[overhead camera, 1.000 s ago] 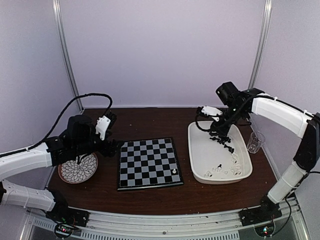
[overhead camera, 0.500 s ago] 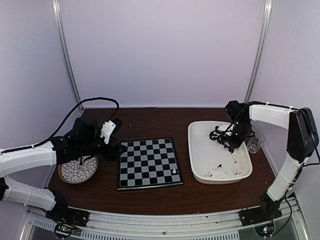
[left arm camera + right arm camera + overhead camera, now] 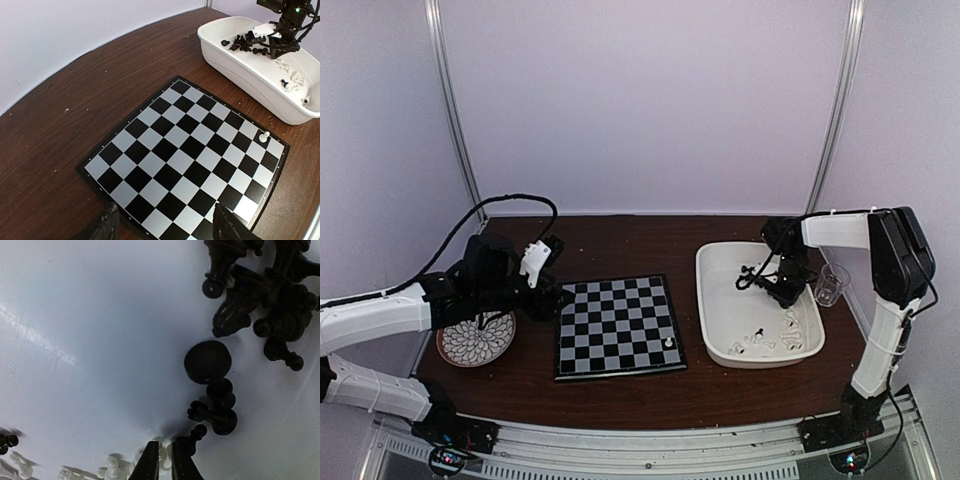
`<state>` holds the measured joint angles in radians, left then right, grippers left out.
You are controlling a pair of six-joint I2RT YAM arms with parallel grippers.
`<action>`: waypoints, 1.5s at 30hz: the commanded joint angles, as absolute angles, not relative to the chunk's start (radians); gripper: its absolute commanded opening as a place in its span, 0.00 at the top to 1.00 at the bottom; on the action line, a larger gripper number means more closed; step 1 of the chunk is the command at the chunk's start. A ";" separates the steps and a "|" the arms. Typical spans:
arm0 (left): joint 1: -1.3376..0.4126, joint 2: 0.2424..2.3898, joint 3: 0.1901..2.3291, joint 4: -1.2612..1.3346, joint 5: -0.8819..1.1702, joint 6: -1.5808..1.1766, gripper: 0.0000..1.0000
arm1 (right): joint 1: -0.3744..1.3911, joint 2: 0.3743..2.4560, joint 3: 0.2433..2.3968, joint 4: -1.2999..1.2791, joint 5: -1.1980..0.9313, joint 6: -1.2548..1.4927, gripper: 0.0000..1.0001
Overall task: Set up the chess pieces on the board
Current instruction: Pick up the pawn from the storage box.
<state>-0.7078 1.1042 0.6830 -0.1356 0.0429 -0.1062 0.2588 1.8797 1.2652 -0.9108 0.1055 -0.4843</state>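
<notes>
black fingertips of the right hand (image 3: 164, 465) are drawn almost together, low inside the white tray (image 3: 705, 300) to the right of the board (image 3: 617, 325). a pale sliver shows in the slit between them, but whether it is truly pinched i cannot tell. if it is after one of the white pieces (image 3: 112, 471) lying there, i'd say it should close squarely on a single stem. it should also keep off the black piece (image 3: 192, 437) just beside its finger and lift straight up, so no neighbours get dragged along. further into the tray lies a tangled heap of black pieces (image 3: 260, 300), glossy, tiny and toppled on their sides. the left hand (image 3: 167, 227) hangs spread wide and empty by the board's left edge. the board is flat, with black and pale squares inside a thin dark border. it is bare but for one white pawn (image 3: 264, 136) upright near its right-hand near corner, so the job looks barely begun.
</notes>
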 commanded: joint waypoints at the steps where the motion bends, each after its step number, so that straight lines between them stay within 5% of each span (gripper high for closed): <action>1: -0.707 1.101 0.703 -0.102 0.065 -0.098 0.36 | 0.252 1.885 1.272 -0.885 0.159 -0.467 0.87; 31: -0.708 1.122 0.715 -0.100 0.084 -0.095 0.36 | 0.249 1.807 1.200 -1.002 0.040 -0.410 0.74; 45: -0.708 1.116 0.713 -0.104 0.074 -0.100 0.36 | 0.265 1.810 1.193 -1.047 -0.136 -0.382 0.75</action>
<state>-0.7078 1.1202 0.6830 -0.1352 0.0681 -0.1055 0.2573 1.7874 1.2064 -1.0111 -0.0875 -0.3939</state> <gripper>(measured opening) 0.637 0.247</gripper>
